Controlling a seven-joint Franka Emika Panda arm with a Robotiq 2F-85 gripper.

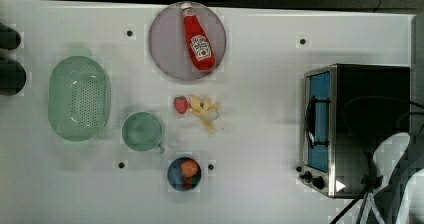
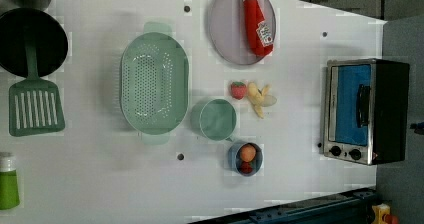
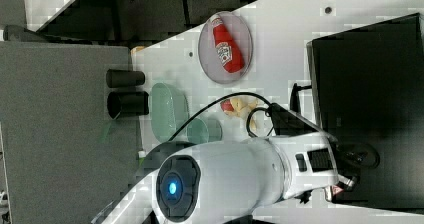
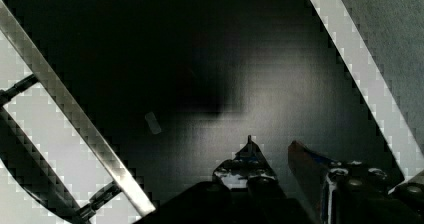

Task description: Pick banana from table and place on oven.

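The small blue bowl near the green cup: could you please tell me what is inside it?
The small blue bowl holds a round orange piece and something small and red beside it. What lies beneath them is covered.

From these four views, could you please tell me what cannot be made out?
- Blue bowl contents: too small, top and left views.
- Banana: partly hidden by a cable, right view.
- Oven: door unseen, right view.
- Green bottle: cut off by the left view's left edge.

No readable text, even on the ketchup bottle (image 1: 199, 38) label
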